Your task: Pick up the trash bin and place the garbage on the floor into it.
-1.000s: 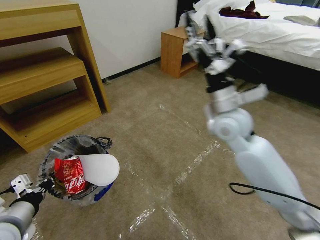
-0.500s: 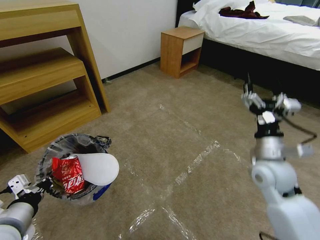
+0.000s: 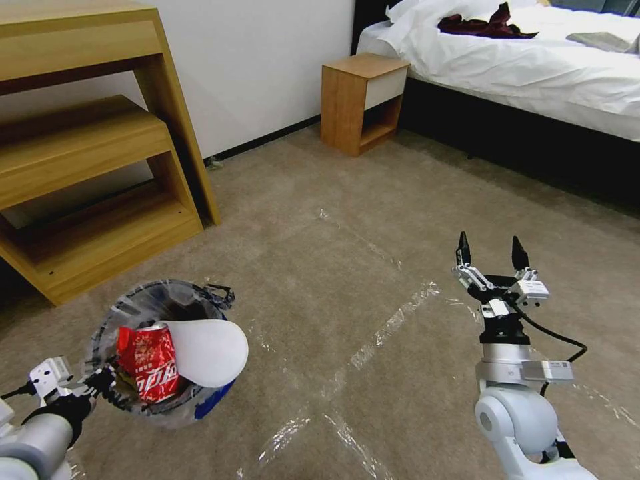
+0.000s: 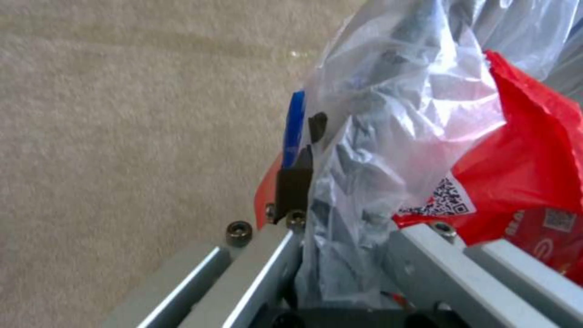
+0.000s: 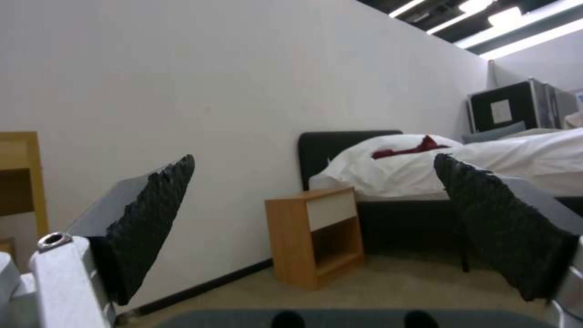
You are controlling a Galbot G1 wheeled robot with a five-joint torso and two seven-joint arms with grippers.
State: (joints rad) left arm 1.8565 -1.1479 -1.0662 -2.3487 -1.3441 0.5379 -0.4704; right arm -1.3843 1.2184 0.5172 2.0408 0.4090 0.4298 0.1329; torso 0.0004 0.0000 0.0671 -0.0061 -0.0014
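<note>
A bedroom: bed (image 3: 533, 60), nightstand (image 3: 360, 100), carpet (image 3: 333, 220).

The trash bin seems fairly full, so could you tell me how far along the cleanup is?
Done: a crushed red can and a white insole sit in the trash bin. In hand: the left end effector grips its rim. The right end effector is open and empty. Left: no litter visible on the floor.

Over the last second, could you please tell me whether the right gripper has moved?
Yes. The right gripper has dropped from beside the wooden nightstand towards the robot, above the taped beige carpet.
</note>
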